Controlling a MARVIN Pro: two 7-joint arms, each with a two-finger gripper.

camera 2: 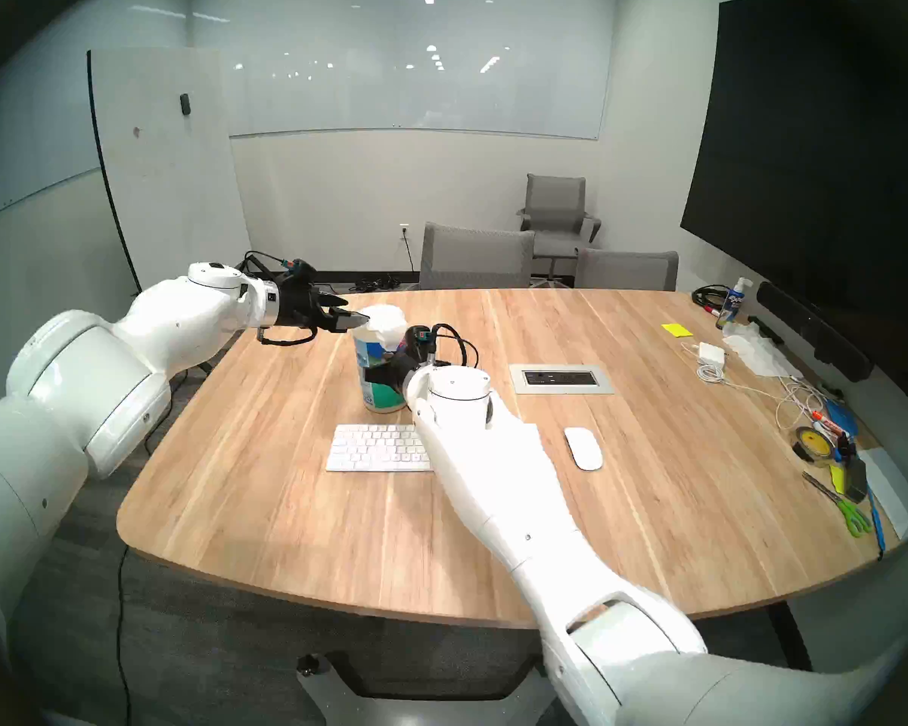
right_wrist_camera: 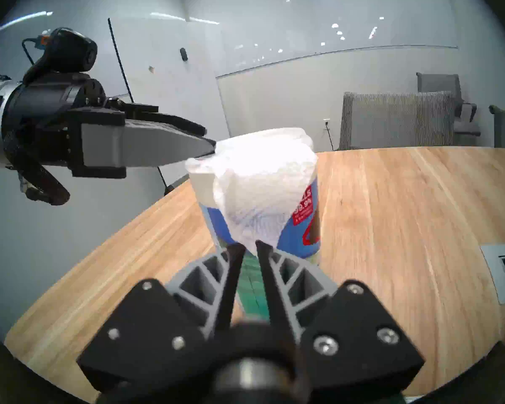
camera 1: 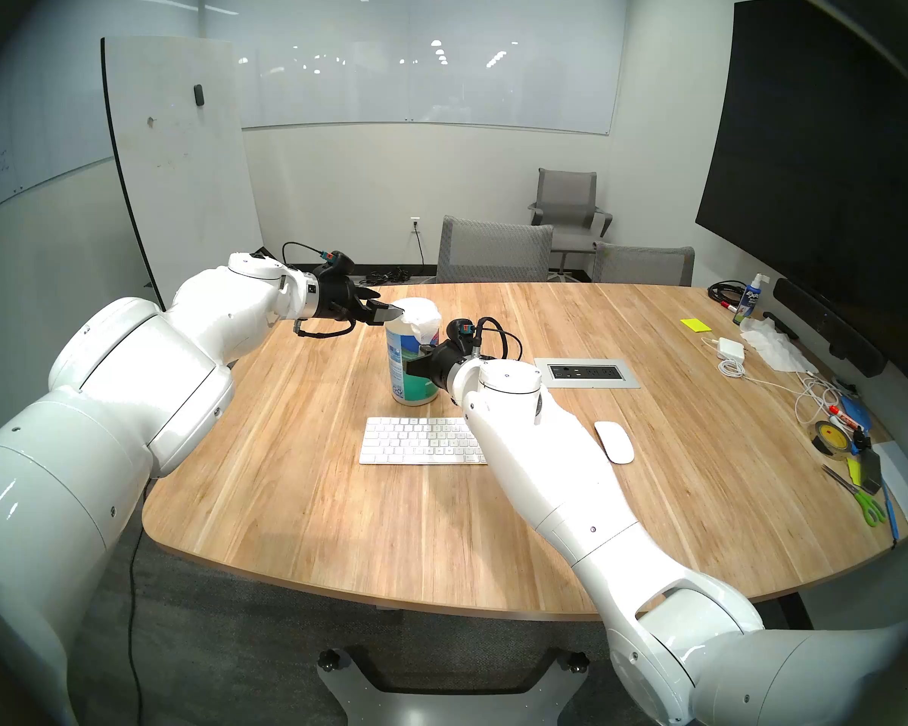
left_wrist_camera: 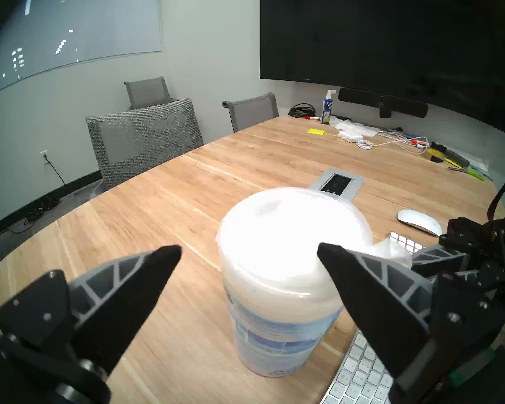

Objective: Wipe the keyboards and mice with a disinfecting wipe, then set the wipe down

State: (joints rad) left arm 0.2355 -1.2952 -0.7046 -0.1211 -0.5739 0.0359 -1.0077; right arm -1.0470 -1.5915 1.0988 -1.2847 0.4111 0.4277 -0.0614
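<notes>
Right gripper (right_wrist_camera: 250,246) fills the bottom of its wrist view, fingers nearly together, pinching the hanging tail of the white wipe (right_wrist_camera: 260,184) that drapes over the top of the wipe canister (camera 1: 410,366). Canister stands upright mid-table, just beyond the keyboard (camera 1: 418,441). Left gripper (left_wrist_camera: 248,254) hovers level at the canister's top rim, jaws spread wide, gripping nothing; one fingertip (right_wrist_camera: 207,148) sits right at the lid edge, whether it touches is unclear.

Keyboard lies flat, its right end hidden under the right arm. Mouse (camera 1: 613,441) sits to its right, well apart from it, with bare wood all round.

Table (camera 1: 310,526) near edge and left half are open, wide room in front of the keyboard. Power outlet panel (camera 1: 587,372) is flush in the top, beyond the mouse. Clutter hugs the right edge: cables and charger (camera 1: 735,355), tape roll (camera 1: 829,437), scissors (camera 1: 860,499), spray bottle (camera 1: 750,298).
</notes>
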